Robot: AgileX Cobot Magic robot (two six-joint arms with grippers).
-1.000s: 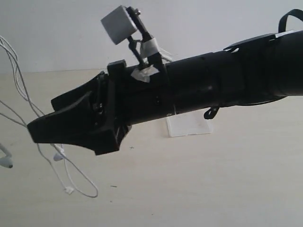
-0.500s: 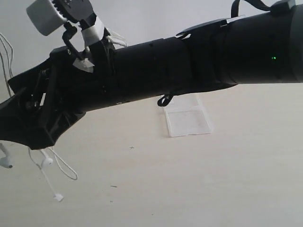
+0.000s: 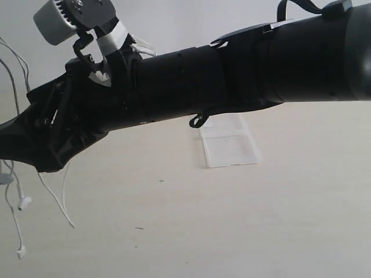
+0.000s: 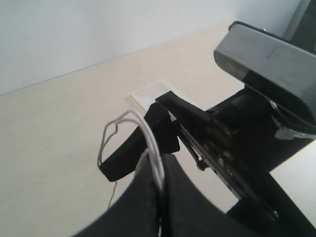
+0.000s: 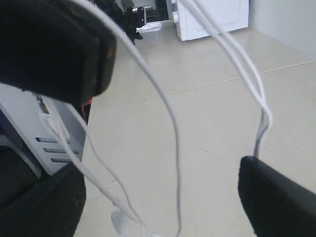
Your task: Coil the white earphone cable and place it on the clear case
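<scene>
Mostly black arm (image 3: 232,81) across the exterior view, reaching from the right edge to the far left; at its tip, right gripper (image 4: 132,136) with jaws spread wide and clamped on nothing; around its lower finger (image 4: 123,155) in the left wrist view, a loop of cable (image 4: 153,150), draped rather than pinched; through the gap in the right wrist view, the same cable (image 5: 176,148) in several loose white strands.

Low centre of the left wrist view: left gripper (image 4: 159,165), fingers pressed together on the cable, strands caught in the seam and rising from there to the loop.

At the left edge of the exterior view, more cable hanging in slack strands; earbud (image 3: 24,202) and a small end piece (image 3: 21,252) dangling at lower left; touching the surface or not, cannot tell.

Right of centre in the exterior view, case (image 3: 232,150) flat on the pale table (image 3: 261,220), upper edge hidden behind the arm; well apart from the cable.

Upper left of the exterior view, grey wrist camera (image 3: 55,20) mounted on the arm.
</scene>
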